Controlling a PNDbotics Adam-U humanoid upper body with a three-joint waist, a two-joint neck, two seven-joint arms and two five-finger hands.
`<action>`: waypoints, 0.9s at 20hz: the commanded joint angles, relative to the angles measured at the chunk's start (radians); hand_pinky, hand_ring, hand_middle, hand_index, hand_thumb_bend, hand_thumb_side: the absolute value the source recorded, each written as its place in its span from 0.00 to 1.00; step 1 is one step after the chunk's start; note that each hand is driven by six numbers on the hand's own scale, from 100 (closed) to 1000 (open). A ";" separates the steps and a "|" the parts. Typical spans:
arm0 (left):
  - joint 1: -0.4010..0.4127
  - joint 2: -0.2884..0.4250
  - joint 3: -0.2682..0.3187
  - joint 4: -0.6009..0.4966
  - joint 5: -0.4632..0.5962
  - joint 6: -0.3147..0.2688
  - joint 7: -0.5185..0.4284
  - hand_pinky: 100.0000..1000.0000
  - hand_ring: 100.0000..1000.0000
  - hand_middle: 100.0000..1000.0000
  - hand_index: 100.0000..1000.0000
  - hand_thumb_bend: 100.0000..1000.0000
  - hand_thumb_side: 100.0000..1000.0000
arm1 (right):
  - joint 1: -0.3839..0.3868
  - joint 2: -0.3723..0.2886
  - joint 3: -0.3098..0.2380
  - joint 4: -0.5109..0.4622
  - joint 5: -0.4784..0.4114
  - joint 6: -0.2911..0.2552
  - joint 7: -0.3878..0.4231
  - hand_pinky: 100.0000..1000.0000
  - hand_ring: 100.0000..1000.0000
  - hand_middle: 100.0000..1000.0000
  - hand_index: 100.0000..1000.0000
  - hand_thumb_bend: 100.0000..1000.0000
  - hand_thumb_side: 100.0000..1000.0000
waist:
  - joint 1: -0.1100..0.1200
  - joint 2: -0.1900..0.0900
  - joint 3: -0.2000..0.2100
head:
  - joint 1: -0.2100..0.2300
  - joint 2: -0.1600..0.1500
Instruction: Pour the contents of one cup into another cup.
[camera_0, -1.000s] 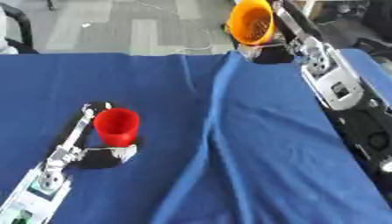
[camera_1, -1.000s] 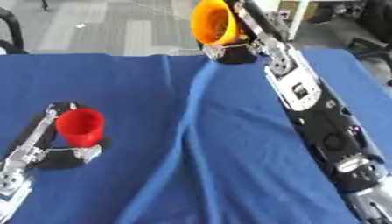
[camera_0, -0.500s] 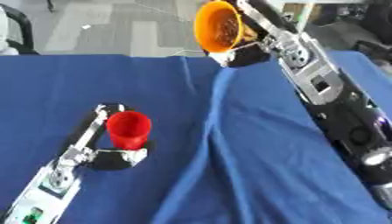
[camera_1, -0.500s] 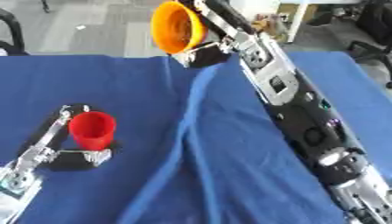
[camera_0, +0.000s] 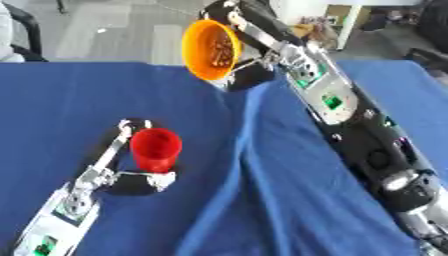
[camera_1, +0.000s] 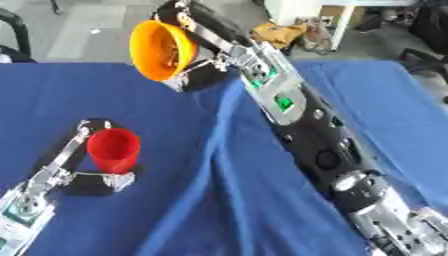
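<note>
A red cup (camera_0: 156, 148) is held upright above the blue cloth at the left. My left hand (camera_0: 131, 170) is curled round it, thumb on the near side and fingers behind. My right hand (camera_0: 249, 30) holds an orange cup (camera_0: 211, 49) in the air at the top centre, up and to the right of the red cup. The orange cup is tipped on its side, its mouth facing left. Small dark bits show inside it.
A blue cloth (camera_0: 227, 200) covers the table, with a raised fold running from top centre down to the bottom. Beyond the far edge are grey floor, a white table leg (camera_0: 350, 22) and a dark chair (camera_0: 26, 25) at the top left.
My right hand has carried the orange cup leftward toward the red cup and tipped it further onto its side. The left hand with the red cup has shifted slightly right.
</note>
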 joint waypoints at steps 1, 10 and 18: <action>-0.026 -0.006 -0.002 -0.015 -0.003 -0.004 -0.010 0.31 0.34 0.33 0.57 0.34 0.00 | -0.030 0.017 -0.004 0.003 0.032 -0.013 0.001 0.51 0.63 0.25 0.26 0.00 0.00 | 0.004 -0.022 0.004 | -0.007 -0.008; -0.043 -0.026 -0.017 -0.019 0.001 -0.017 -0.032 0.31 0.34 0.33 0.57 0.33 0.00 | -0.033 0.072 0.003 0.046 0.204 -0.072 -0.026 0.53 0.62 0.25 0.27 0.00 0.00 | 0.003 -0.018 0.018 | -0.016 -0.012; -0.046 -0.030 -0.018 -0.025 0.014 -0.022 -0.039 0.31 0.34 0.33 0.57 0.33 0.00 | -0.029 0.085 0.010 0.056 0.334 -0.126 -0.098 0.55 0.61 0.26 0.28 0.00 0.00 | 0.002 -0.017 0.019 | -0.016 -0.014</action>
